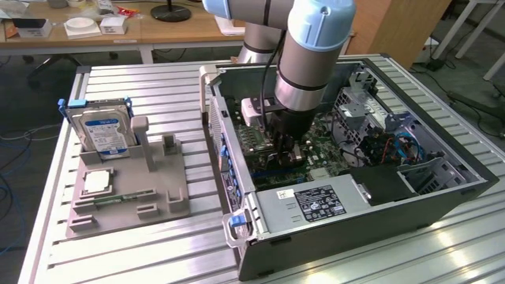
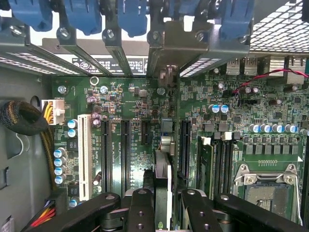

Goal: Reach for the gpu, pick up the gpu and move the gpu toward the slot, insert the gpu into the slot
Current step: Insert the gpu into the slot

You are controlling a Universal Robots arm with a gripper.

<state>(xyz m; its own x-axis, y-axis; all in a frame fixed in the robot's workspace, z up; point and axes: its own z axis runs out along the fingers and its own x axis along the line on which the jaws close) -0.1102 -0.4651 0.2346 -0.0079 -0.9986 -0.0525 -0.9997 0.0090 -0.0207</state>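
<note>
Exterior view: the Universal Robots arm (image 1: 304,65) reaches down into an open computer case (image 1: 442,195) that lies on its side on a slatted aluminium table (image 1: 142,83). The gripper (image 1: 285,152) sits low inside the case, just above the green motherboard (image 1: 316,155). A power supply (image 1: 316,202) with a black label occupies the near end of the case. To the exterior view's left, well apart from the case, a grey fixture (image 1: 150,189) stands on the table; a hard drive (image 1: 101,130) with a blue-white label stands upright in it, a processor (image 1: 98,181) lies flat on it, and a slim memory stick (image 1: 125,196) rests near its front.

Wrist view: the 2 black fingers (image 2: 141,212) are clenched on the gpu (image 2: 163,181), seen edge-on as a thin card running from between the fingers toward the rear of the case, where its silver bracket (image 2: 166,60) meets the row of blue latches (image 2: 133,14). The card stands upright over the motherboard, in line with a slot (image 2: 185,145) lying just beside it; whether its edge is already seated cannot be told. 2 more black slots (image 2: 125,147) and 1 white slot (image 2: 83,154) lie parallel on one side. The metal-framed processor socket (image 2: 265,186) lies on the other side, beyond the memory slots (image 2: 219,162).
</note>
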